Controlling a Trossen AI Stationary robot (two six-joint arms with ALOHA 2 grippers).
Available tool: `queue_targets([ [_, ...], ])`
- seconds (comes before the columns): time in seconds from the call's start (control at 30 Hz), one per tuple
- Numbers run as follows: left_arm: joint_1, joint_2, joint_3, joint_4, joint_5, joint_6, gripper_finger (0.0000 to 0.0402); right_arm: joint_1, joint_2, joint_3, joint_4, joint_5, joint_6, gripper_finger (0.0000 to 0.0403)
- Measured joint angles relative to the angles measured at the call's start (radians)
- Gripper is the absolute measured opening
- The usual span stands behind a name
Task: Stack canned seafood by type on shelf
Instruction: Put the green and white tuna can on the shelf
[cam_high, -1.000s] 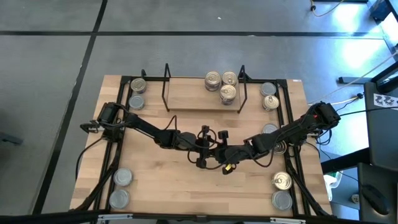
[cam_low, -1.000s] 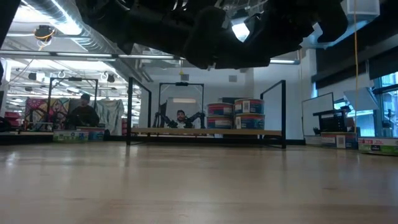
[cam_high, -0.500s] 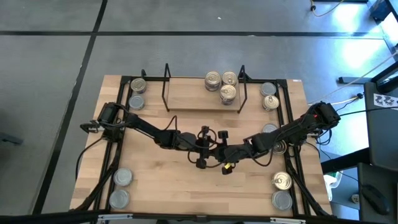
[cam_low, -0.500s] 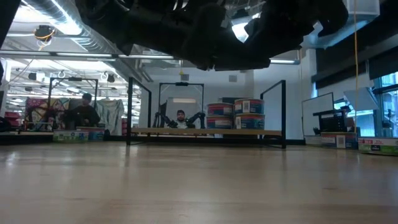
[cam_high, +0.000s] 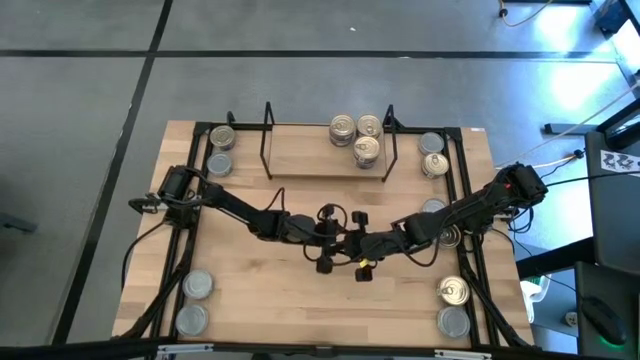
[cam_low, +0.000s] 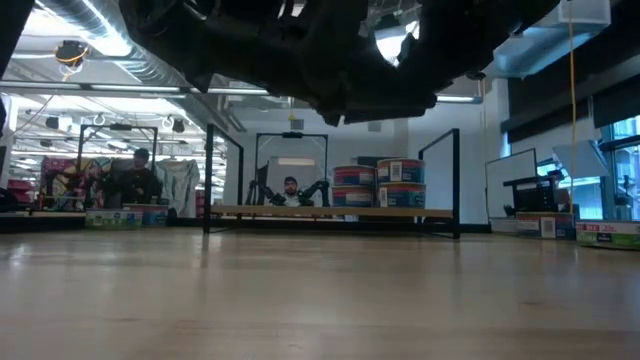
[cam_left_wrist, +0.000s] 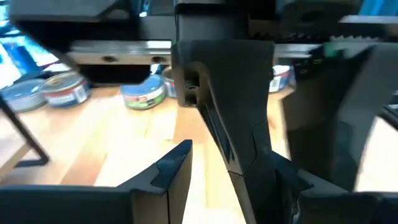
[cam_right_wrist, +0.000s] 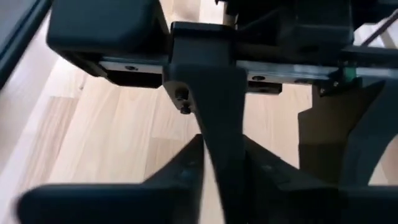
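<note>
- Left gripper (cam_high: 326, 240) and right gripper (cam_high: 352, 250) meet mid-table, well in front of the shelf (cam_high: 325, 155), apparently between picks; neither visibly holds a can, finger opening indeterminable.
- At least four seafood cans (cam_high: 357, 136) grouped at the shelf's right end; others lie off both shelf ends.

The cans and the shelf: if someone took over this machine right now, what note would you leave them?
Left pincer and right pincer hang close together over the middle of the table; no can shows in either.
The shelf at the back carries stacked cans only at its right end, two high in the low view.
To do: loose cans lie at the table's corners and right edge, waiting to be sorted by type.
</note>
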Motion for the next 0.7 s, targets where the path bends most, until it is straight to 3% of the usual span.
queue_targets([
  [0.2,0.002,-0.030,-0.001,-0.150,-0.004,-0.021,0.0145,0.002,-0.043,-0.002,-0.127,-0.010,-0.007,0.0208],
  [0.37,0.014,-0.085,0.000,-0.376,-0.002,-0.034,0.0145,0.003,-0.137,-0.002,-0.377,0.032,0.082,0.0271],
  [0.47,0.027,-0.103,-0.001,-0.471,-0.001,-0.036,0.0145,-0.005,-0.173,-0.003,-0.553,0.115,0.153,0.0283],
  [0.7,0.067,-0.103,-0.122,-0.400,0.004,-0.078,0.0145,-0.064,-0.228,-0.047,-0.820,0.224,0.315,0.0264],
])
